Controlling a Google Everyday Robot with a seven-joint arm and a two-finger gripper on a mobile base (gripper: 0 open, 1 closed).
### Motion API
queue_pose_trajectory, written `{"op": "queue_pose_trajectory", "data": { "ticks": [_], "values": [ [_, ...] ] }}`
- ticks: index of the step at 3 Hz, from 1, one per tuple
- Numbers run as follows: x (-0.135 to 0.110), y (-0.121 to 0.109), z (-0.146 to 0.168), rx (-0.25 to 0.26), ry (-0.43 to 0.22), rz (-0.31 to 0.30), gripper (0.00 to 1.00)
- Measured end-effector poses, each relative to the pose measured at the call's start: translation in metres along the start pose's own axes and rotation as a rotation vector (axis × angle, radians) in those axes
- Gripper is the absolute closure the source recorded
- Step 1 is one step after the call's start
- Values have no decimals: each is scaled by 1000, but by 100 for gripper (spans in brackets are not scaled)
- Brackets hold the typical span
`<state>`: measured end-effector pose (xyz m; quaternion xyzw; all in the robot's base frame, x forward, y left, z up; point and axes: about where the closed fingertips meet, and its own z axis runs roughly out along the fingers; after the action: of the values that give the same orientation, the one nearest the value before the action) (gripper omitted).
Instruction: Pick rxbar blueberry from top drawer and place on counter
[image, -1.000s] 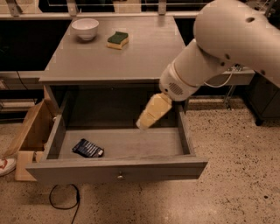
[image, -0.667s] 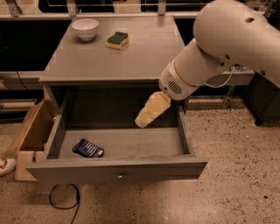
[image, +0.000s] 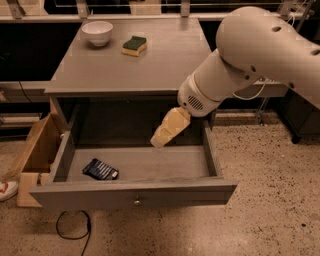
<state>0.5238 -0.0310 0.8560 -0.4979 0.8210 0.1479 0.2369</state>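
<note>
The top drawer (image: 135, 196) is pulled open, its knob at the front centre. The rxbar blueberry (image: 100, 169), a dark navy wrapper with white marks, lies flat in the drawer's front left corner. My gripper (image: 161, 140) hangs over the drawer's middle, above the floor and to the right of the bar, pointing down-left. It holds nothing that I can see. The counter (image: 150, 65) is the grey top above the drawer.
A white bowl (image: 97, 32) and a green-and-yellow sponge (image: 134, 45) sit at the back of the counter. A cardboard box (image: 35, 155) stands on the floor left of the cabinet. A black cable (image: 72, 227) lies in front.
My gripper has moved a little to the left and slightly down over the drawer, toward the bar. The bar has not moved.
</note>
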Motion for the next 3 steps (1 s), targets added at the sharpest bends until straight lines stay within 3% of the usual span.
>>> {"op": "queue_pose_trajectory", "data": {
  "ticks": [1,2,3],
  "values": [
    [-13,19,83,-62,-13,-23,0],
    [-31,24,149,-39,-44,1,0],
    [-52,9,190,-24,-145,92,0]
  ]
}}
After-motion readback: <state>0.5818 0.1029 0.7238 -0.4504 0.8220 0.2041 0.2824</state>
